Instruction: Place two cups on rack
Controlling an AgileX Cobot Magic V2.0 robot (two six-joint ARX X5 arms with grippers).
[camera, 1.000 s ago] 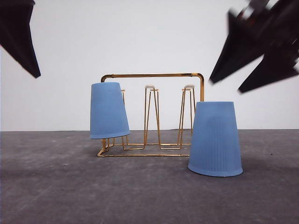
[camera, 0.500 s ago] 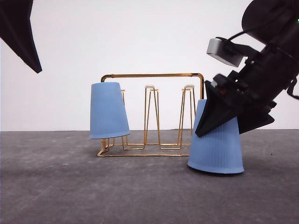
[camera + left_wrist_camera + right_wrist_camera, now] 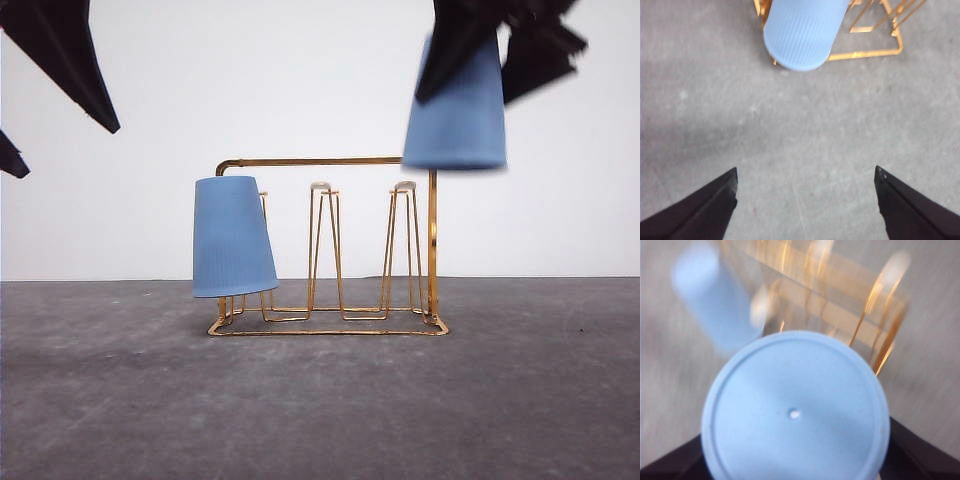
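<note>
Up off the table since 0.5 s ago, second light-blue ribbed plastic cup hangs inverted in right gripper w/ fingers clamped on its sides, above gold wire rack right prong; left gripper spread, empty; looks light, thin-walled, slick, so grip mid-body gently.

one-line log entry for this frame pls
right gripper: shut on second cup, lifted above rack | left gripper: open | first cup: on rack's left prong
</note>
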